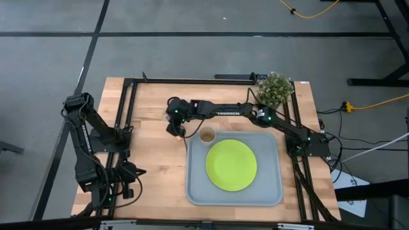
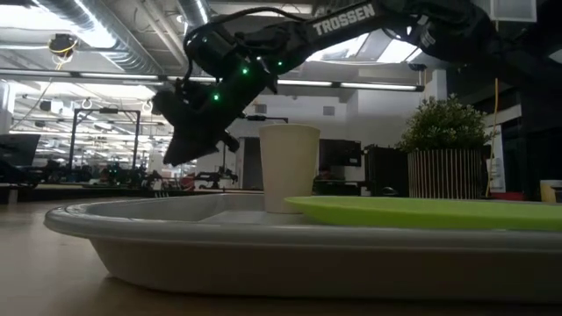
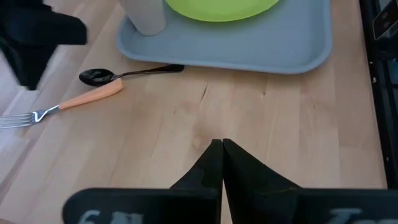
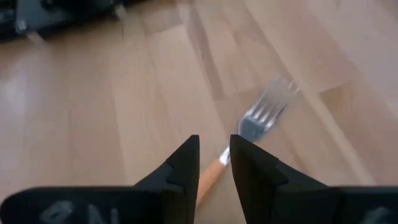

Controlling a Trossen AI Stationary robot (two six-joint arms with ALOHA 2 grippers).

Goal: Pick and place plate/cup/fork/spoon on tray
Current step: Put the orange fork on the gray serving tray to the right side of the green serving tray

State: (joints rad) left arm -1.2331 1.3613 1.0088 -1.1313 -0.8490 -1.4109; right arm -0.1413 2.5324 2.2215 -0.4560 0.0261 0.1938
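The lime-green plate (image 1: 231,165) and the tan cup (image 1: 207,135) rest on the grey-blue tray (image 1: 268,191), with the cup at its far left corner. The orange-handled fork (image 3: 68,104) and the dark spoon (image 3: 124,73) lie flat on the wood just left of the tray. My right gripper (image 4: 214,149) hovers over the fork. Its fingers stand a narrow gap apart, and the orange handle (image 4: 210,177) shows below that gap, tines (image 4: 267,112) ahead. My left gripper (image 3: 222,146) is shut and empty at the table's left near side.
A potted green plant (image 1: 275,88) stands at the table's far right, behind the tray. A black frame rail (image 1: 192,80) runs along the table's far and side edges. Bare wood (image 1: 153,172) lies between the tray and the left arm.
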